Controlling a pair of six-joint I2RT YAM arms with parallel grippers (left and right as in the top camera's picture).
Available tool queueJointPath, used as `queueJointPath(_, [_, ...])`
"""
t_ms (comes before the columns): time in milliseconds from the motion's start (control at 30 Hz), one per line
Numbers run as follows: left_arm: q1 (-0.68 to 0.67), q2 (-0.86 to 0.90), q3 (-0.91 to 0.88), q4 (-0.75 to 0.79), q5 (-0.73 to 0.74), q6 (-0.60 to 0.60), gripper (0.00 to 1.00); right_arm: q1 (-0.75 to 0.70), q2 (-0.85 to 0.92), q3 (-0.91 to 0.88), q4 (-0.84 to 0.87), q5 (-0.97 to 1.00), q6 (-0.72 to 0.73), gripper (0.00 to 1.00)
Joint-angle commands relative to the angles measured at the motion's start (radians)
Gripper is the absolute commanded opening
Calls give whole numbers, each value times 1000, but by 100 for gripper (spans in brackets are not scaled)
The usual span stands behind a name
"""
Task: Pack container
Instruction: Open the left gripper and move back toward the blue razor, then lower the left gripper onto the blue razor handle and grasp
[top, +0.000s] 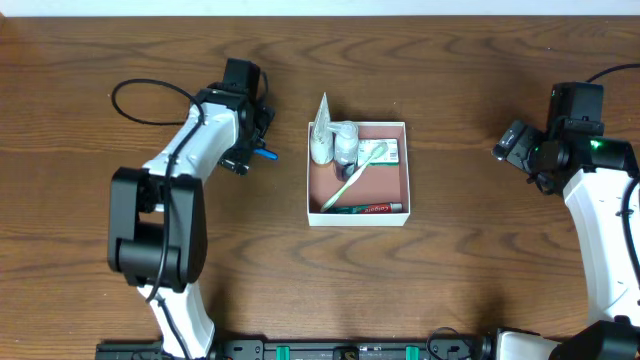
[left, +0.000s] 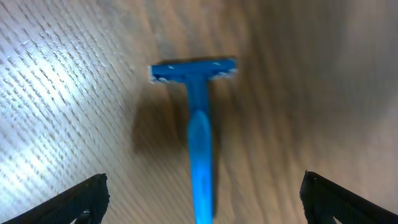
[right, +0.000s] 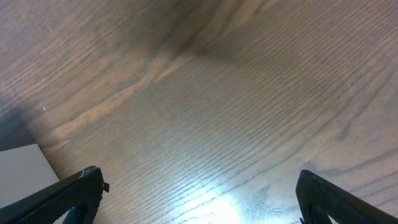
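The left gripper (top: 257, 140) hangs over the tabletop (top: 470, 290) with its jaws wide apart and holding nothing. A blue razor (left: 198, 124) lies flat between them, its head toward twelve o'clock in the wrist view. The razor looks light and stiff, so I would take it by the slim handle and not by the head.

The container (top: 358, 219) stands at the middle of the tabletop, at three o'clock from the razor. It looks light, with thin walls that probably bend. I would pinch one wall near a corner, gently.

Inside, bottles (top: 345, 145) stand at eleven o'clock and a carton (top: 385, 152) at one o'clock. A toothbrush (top: 355, 172) lies diagonally, and a tube (top: 370, 208) lies along the six o'clock wall. Its red lettering is too small to read surely.

The right gripper (right: 198, 196), at three o'clock from the container, is also spread and empty.
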Motion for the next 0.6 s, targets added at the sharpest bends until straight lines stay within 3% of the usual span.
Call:
queueJointPath(0, [14,21,12,2,21,-27,98,-5,-17,13,1,6,7,99])
queueJointPath(100, [22,26,12,14,21,-27,100,-5,-17,13,1,6,6,99])
queueJointPath(233, [29,28,12,26,20,-26,89,-5,-17,13,1,6,7,99])
queueJointPath(567, [50,68,12,28,47,3,84,-5,-17,13,1,6,7,99])
